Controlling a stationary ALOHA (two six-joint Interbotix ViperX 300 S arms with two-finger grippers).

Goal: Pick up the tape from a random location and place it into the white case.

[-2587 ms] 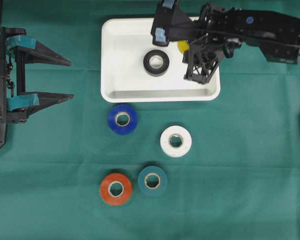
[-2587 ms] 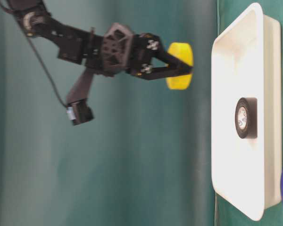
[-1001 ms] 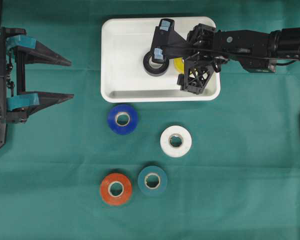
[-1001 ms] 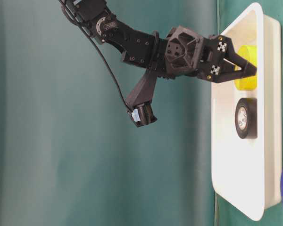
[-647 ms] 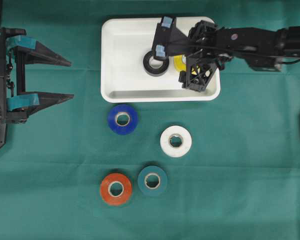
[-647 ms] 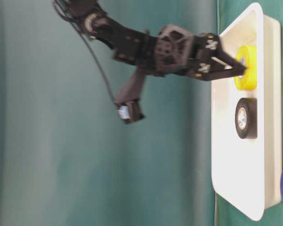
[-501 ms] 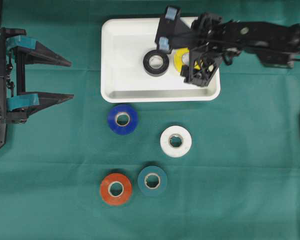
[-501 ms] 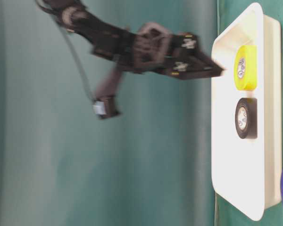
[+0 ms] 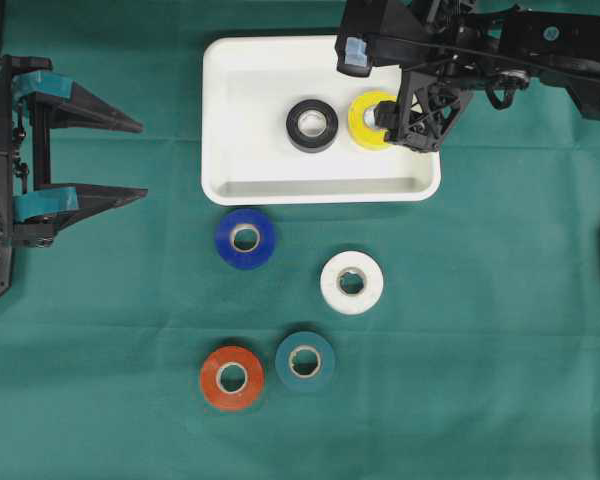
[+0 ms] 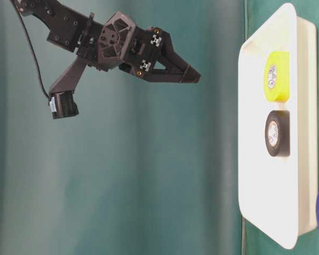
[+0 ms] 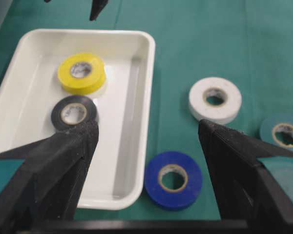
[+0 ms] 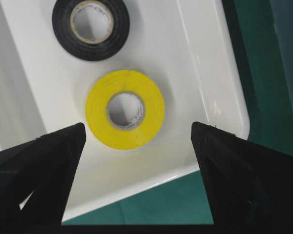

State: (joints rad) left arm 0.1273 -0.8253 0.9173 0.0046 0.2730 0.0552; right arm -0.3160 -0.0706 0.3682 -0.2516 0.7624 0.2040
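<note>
Two rolls, yellow tape (image 9: 368, 120) and black tape (image 9: 312, 125), lie flat in the case (image 9: 230, 185); right gripper (image 12: 136, 146) hangs above, wide open and empty. Left gripper (image 11: 145, 141) idles open, empty. Best lift straight clear before targeting another roll.

The white case (image 9: 230, 185) below me looks like smooth moulded plastic, glossy enough that its floor carries soft reflections and its rim catches highlights. Inside it, the yellow tape (image 12: 125, 109) has a smooth, slightly satin face around a pale, papery-looking core; the black tape (image 12: 91, 21), at twelve o'clock from it in my right wrist view, shines a little more, like vinyl. My right gripper (image 10: 194, 77) is matt black plastic with small bright metal screws. The table cover (image 9: 480, 350) is matt green cloth, faintly creased. My left gripper's fingers (image 11: 63, 161) are a dull, finely textured black.
</note>
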